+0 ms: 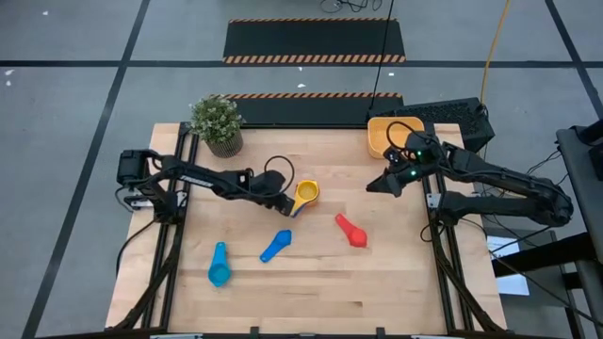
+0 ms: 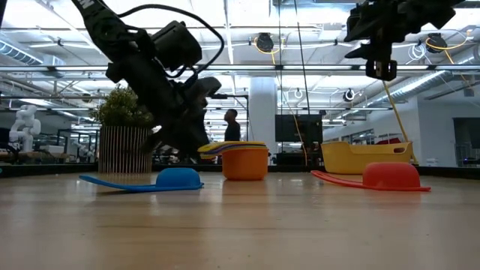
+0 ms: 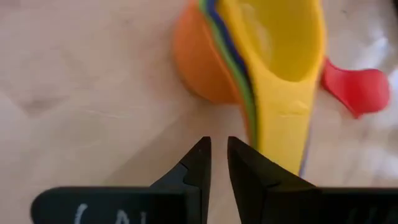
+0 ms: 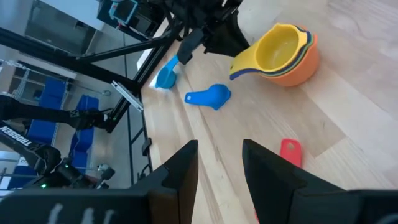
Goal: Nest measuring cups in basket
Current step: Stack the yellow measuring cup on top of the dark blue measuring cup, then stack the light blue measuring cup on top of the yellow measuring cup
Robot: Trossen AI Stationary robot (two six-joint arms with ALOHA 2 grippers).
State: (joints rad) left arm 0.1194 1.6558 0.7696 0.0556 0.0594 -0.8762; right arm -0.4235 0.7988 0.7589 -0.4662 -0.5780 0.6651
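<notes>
A light wooden table [image 1: 311, 282] stands on a grey floor crossed by dark lines. A potted green plant [image 1: 218, 123] in a ribbed pot sits at the table's far left corner. Beyond the far edge lie two black mats with orange-striped borders [image 1: 314, 40], and a yellow cable [image 1: 492, 47] trails across the floor. In the low view, a person [image 2: 232, 125] stands far back in the room under bright ceiling lights.
</notes>
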